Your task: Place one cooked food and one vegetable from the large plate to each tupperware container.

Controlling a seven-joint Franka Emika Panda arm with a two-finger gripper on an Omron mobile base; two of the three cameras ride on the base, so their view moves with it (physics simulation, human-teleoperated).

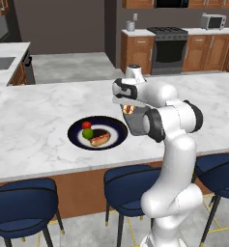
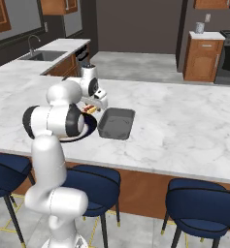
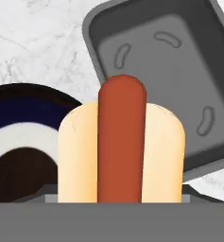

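A hot dog in a pale bun (image 3: 121,146) is being held by the jaws above the round dark plate (image 3: 23,106) and shallow grey tray (image 3: 170,71).

Both base views look forward and down at the marble counter (image 1: 34,120) from behind; the hand view looks closely down beyond the gripper (image 1: 128,110).

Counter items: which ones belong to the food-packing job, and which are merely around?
Job:
large plate, with tomato, lime, hot dog
gripper shut on second hot dog
grey tray

Just around:
stove
microwave
sink
blue stools
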